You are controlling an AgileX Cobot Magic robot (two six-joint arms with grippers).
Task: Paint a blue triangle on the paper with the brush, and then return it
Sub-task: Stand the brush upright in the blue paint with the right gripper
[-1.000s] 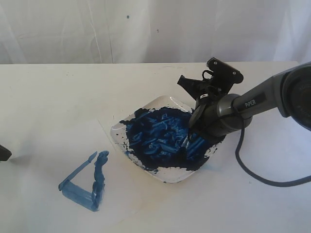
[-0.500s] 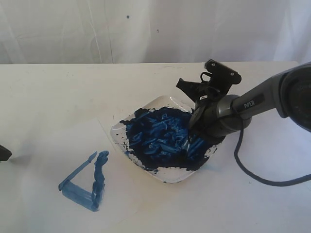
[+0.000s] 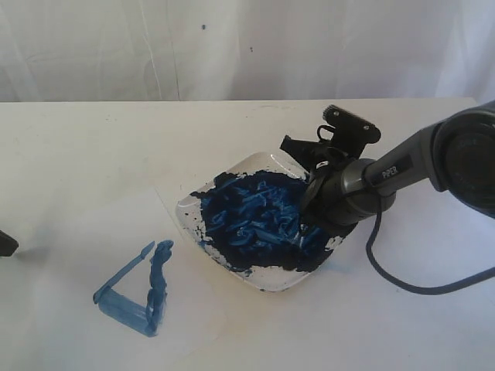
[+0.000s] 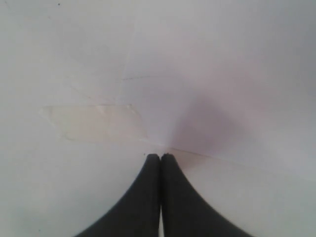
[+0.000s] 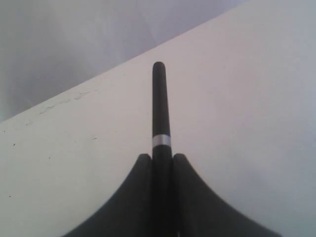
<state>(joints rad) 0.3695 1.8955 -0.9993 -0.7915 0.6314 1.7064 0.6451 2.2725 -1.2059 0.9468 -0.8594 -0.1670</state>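
The blue triangle (image 3: 133, 291) is a streaky outline on the paper (image 3: 97, 232), left of the dish. My right gripper (image 3: 292, 144) (image 5: 161, 157) is shut on the brush (image 5: 160, 111), holding it over the far right part of the paint dish (image 3: 272, 283). The black handle with a silver band sticks out past the fingertips. The bristle end is hidden in every view. My left gripper (image 3: 5, 243) (image 4: 160, 156) shows at the far left edge of the table, shut with nothing between its fingers.
The clear square dish holds a thick mass of dark blue paint (image 3: 251, 220). A strip of clear tape (image 4: 94, 121) lies on the white table in front of the left fingers. A dark cable (image 3: 387, 278) loops right of the dish. A white curtain hangs behind.
The right gripper has sunk a little toward the dish with the brush in it. A silver glint seen low over the paint earlier no longer shows. The left gripper is still.
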